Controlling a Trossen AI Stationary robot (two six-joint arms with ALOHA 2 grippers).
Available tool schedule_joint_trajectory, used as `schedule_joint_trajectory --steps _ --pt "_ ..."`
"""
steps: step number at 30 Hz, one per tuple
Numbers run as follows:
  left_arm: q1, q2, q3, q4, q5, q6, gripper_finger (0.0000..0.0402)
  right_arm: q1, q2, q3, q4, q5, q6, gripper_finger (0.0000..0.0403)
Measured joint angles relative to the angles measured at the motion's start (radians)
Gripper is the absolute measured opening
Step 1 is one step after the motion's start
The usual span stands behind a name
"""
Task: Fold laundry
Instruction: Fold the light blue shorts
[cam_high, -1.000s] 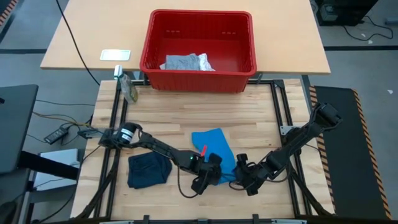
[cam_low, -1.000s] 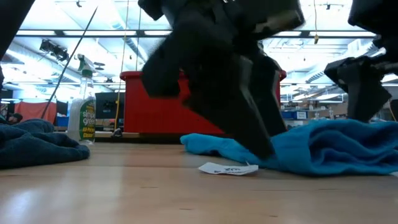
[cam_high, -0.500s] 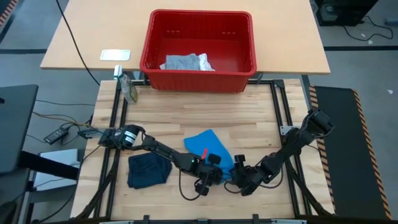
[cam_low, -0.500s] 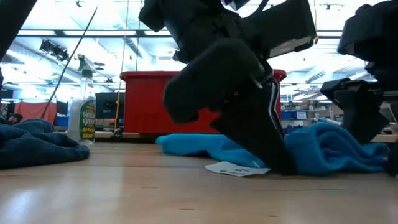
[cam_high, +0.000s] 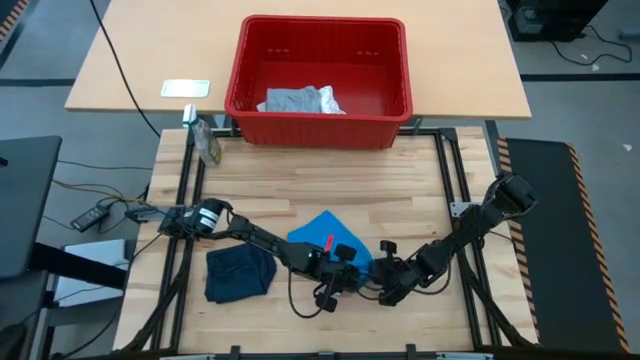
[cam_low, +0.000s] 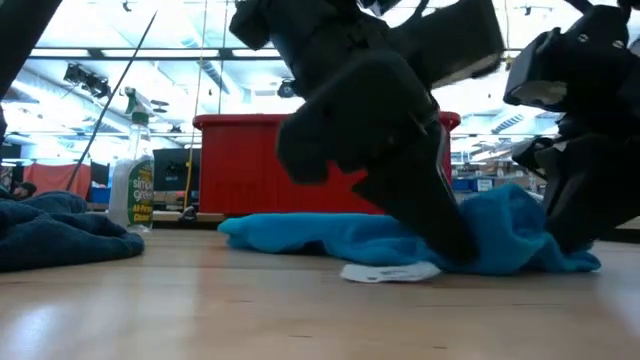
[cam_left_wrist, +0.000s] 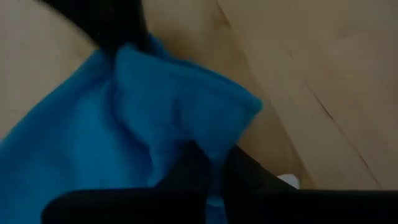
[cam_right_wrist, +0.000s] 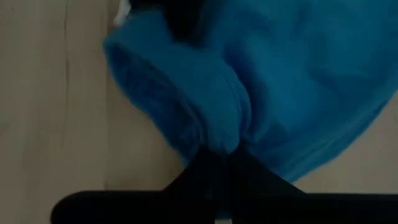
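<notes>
Arms reach low, both fingers (cam_high: 340, 284) (cam_high: 385, 284) pinching the bright blue garment (cam_high: 318, 236).

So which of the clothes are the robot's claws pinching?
The bright blue one. Both grippers, left and right, are shut on it. The navy one lies untouched, the grey one is in the basket.

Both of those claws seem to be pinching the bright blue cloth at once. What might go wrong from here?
The left gripper and right gripper are both shut on the blue garment, close together at its near edge. They could collide, or lift it bunched instead of flat. Dragging it might also bump the folded navy garment beside it.
</notes>
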Motion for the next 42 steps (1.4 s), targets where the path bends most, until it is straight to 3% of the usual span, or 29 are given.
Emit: schedule_joint_trajectory --steps 7,11,21,25,30,36,42 --pt "0.024 -0.161 0.002 -0.064 0.0 0.004 0.0018 -0.002 -0.222 0.056 -0.137 -0.044 0.053 0.0019" --pt "0.038 -0.245 0.002 -0.057 0.0 0.008 0.0017 -0.008 -0.349 0.065 -0.157 0.02 0.058 0.0043" --pt "0.078 -0.391 0.004 -0.065 0.0 -0.006 0.0017 0.015 -0.622 0.065 -0.166 0.216 0.002 0.0186" --pt "0.102 -0.44 0.004 -0.08 0.055 -0.056 0.0016 0.039 -0.693 0.066 -0.194 0.254 -0.036 0.024" --pt "0.132 -0.494 0.004 -0.104 0.084 -0.151 0.0016 0.066 -0.729 0.067 -0.299 0.298 -0.039 0.0279" --pt "0.173 -0.535 0.005 -0.097 0.09 -0.261 0.0016 0.067 -0.674 0.067 -0.349 0.326 -0.072 0.0285" --pt "0.204 -0.544 0.005 -0.101 0.132 -0.352 0.0016 0.04 -0.6 0.067 -0.256 0.53 -0.145 0.0285"
